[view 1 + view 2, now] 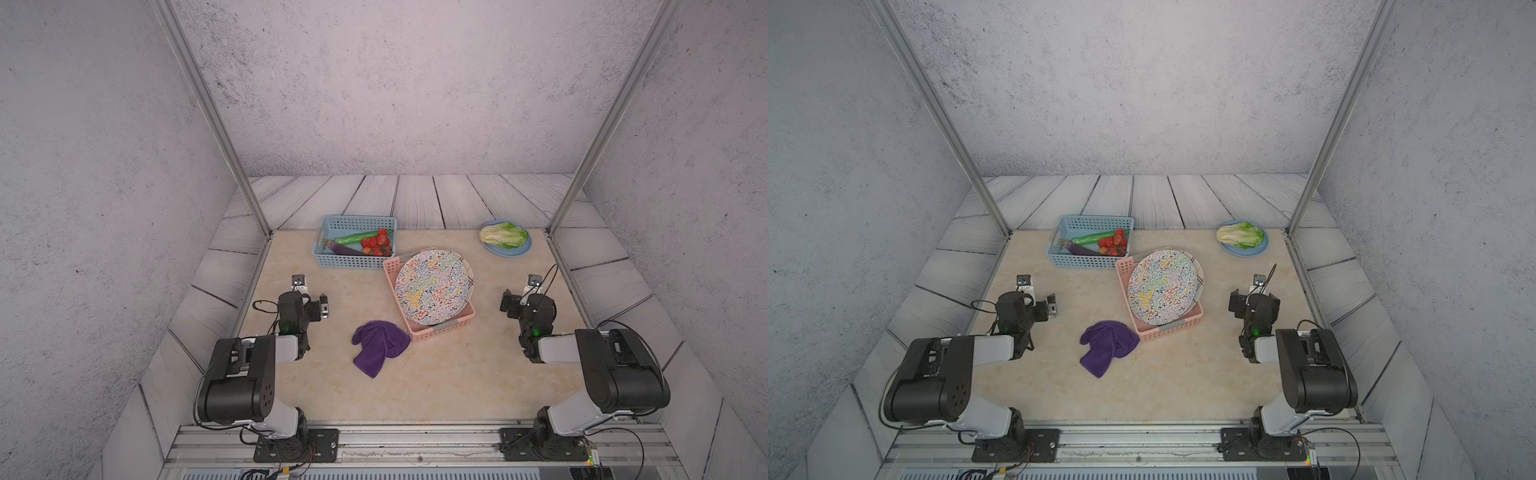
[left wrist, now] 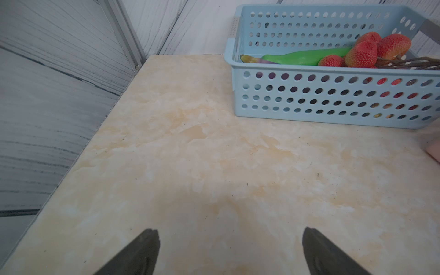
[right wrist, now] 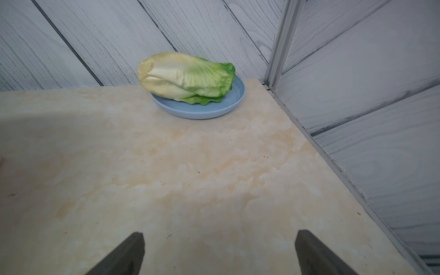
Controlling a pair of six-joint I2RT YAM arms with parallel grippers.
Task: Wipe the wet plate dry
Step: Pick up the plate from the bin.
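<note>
I have the patterned plate [image 1: 432, 286] leaning tilted in the pink basket [image 1: 424, 332], mid-table, between my 2 arms and well apart from both. The purple cloth [image 1: 378, 343] lies crumpled, touching that basket's near corner. The left gripper [image 2: 229, 235] and right gripper [image 3: 220, 238] hang over bare table, jaws spread wide, grasping nothing. Behind, the blue basket [image 1: 332, 261] holds a cucumber [image 1: 353, 237], an eggplant [image 1: 343, 248] and lychees [image 1: 376, 242]. A blue dish [image 1: 517, 251] carries lettuce [image 1: 503, 235].
</note>
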